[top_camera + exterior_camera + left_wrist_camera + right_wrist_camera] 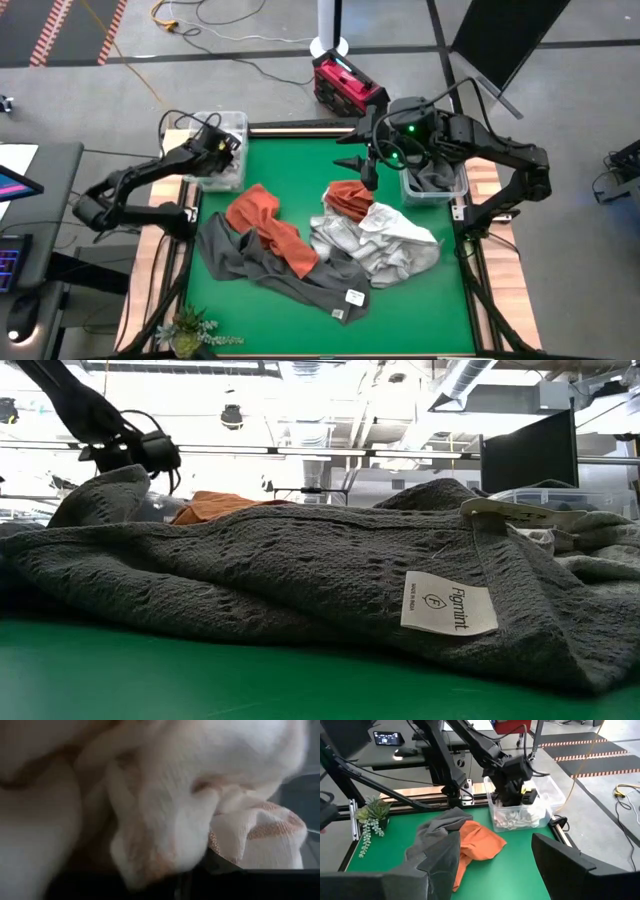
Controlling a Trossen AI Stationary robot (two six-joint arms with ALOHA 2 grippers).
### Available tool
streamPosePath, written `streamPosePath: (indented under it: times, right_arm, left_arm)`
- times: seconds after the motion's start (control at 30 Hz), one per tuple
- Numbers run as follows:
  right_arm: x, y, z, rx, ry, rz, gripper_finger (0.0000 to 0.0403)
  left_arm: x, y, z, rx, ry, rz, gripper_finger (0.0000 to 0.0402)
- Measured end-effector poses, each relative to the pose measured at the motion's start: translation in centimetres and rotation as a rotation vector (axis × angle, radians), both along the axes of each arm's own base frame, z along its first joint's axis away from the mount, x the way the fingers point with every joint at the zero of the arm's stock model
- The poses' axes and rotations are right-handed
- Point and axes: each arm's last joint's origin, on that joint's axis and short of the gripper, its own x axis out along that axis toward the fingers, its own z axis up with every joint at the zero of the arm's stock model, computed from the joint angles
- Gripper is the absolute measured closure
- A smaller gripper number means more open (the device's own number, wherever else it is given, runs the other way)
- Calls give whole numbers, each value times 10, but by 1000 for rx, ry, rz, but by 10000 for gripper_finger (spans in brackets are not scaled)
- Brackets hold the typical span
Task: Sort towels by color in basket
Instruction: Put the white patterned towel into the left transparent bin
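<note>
On green table (420,310), towels (330,245) heaped, red toolbox (345,80) on floor behind

Two bins at the table's (400,305) far corners — left bin (218,150) at the far left edge, right bin (437,186) at the far right edge. Left gripper (520,795) down inside the left bin, among the towels (517,817) lying in it. Right gripper (368,170) above the table, just beside the right bin, on its inner side. Loose towels heaped mid-table: one long towel (270,268) sprawled from left to the near middle, another (270,228) lying across it, a third (350,198) farther back near the right gripper, a bunched pile (385,245) to the right. Potted plant (190,328) at the near left corner.
</note>
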Motion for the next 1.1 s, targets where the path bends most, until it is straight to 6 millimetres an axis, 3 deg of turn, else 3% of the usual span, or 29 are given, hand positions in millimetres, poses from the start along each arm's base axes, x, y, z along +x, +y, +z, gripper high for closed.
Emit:
streamPosePath:
  times: [0.23,0.7,0.93,1.1]
  right_arm:
    - [0,0,0,-5,1,2,127]
    - [0,0,0,-33,7,12,127]
    - [-1,-5,0,-47,10,2,127]
    - [-2,-14,-1,-8,6,-44,127]
  left_arm:
    - [6,2,-9,-57,-14,-68,363]
    - [-3,-13,30,159,-37,-184,177]
    - [-14,-31,59,362,-16,-202,162]
    - [-21,-51,81,563,127,-228,162]
